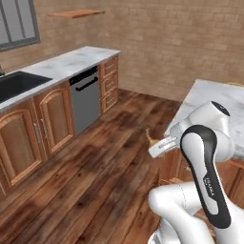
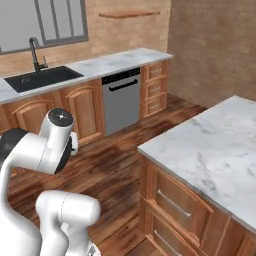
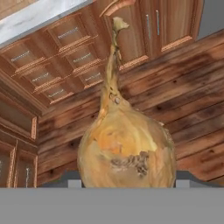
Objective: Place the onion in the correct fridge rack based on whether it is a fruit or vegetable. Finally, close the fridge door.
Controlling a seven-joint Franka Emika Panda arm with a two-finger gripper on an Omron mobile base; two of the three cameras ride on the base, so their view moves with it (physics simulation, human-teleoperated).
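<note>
I've got the onion (image 3: 127, 153) clamped in the gripper (image 3: 127, 186) at bottom centre of the hand view — jaws closed on the bulb, stem pointing straight away along the hand, toward the frame's top. No fridge ahead yet — just floorboards and cabinets (image 3: 52, 74).

Dishwasher (image 1: 86, 97) beside drawers (image 1: 109, 83) (sink (image 2: 42, 77) further along); marble island (image 2: 215, 150).

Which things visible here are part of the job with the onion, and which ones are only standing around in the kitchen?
Part of the job:
- the onion, held in the hand

Only standing around:
- the sink and faucet
- the dishwasher
- the island counter
- the wall shelf
</note>
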